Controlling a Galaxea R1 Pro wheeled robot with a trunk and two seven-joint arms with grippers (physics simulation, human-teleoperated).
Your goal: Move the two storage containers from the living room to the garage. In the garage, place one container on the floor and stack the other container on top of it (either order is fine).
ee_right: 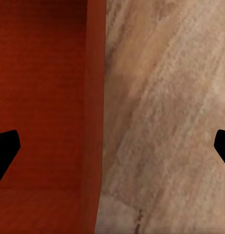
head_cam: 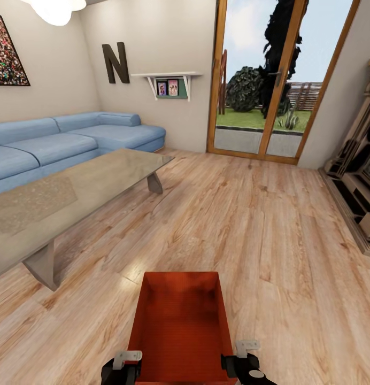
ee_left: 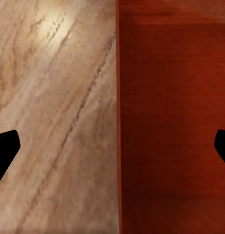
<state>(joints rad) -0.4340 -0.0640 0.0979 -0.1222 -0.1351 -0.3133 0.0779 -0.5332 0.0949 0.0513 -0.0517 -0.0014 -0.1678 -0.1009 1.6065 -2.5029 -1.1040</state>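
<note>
One red-orange open-top storage container sits low in the head view, over the light wood planks of the living room floor. My left gripper is at its left wall and my right gripper at its right wall. In the left wrist view the container has its thin wall between the wide-apart fingers of the open left gripper. The right wrist view has the container with its wall likewise between the spread fingers of the open right gripper. The second container and the garage are out of view.
A low glass table stands to the left, with the blue sectional sofa behind it. A wood-framed glass door is straight ahead. A fireplace stands at the right wall. Open plank floor lies ahead and to the right.
</note>
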